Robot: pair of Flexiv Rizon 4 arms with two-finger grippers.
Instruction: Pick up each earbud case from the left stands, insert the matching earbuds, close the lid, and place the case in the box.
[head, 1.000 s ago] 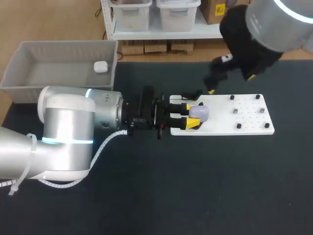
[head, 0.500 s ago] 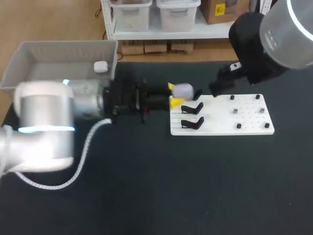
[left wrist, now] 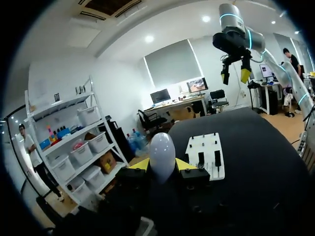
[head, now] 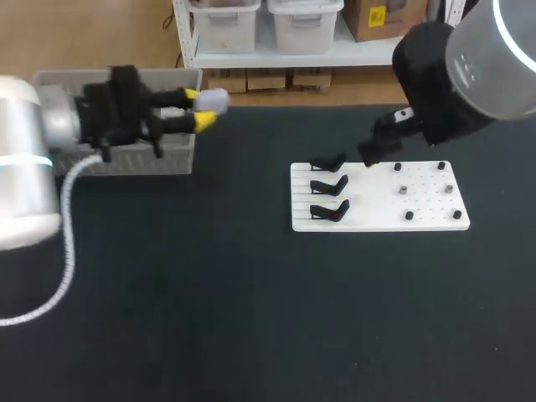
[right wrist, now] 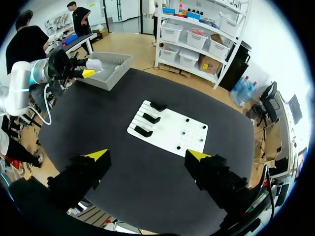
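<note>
- Head view: a pale lavender, egg-shaped earbud case is pinched between the two yellow tips of the left gripper. It is held off the table, just at the right end of a grey plastic box.
- In the left wrist view the same earbud case is seen upright with its lid closed. One yellow fingertip is pressed to each side of it, so the left gripper is clamped on it.
- The box's inside is mostly hidden by the left arm in the head view. From the right wrist view the box is seen at the table's far corner, with the case shown against its rim.
- Three small black stands are set in a row on the left part of a flat white rectangular board, and nothing is seen on them.
- Several small dark pegs are dotted over the board's right part.
- The board is laid on a dark table, well apart from the box.
- The right gripper is held high above the table, near the board, with its yellow-tipped fingers spread wide and nothing between them.
</note>
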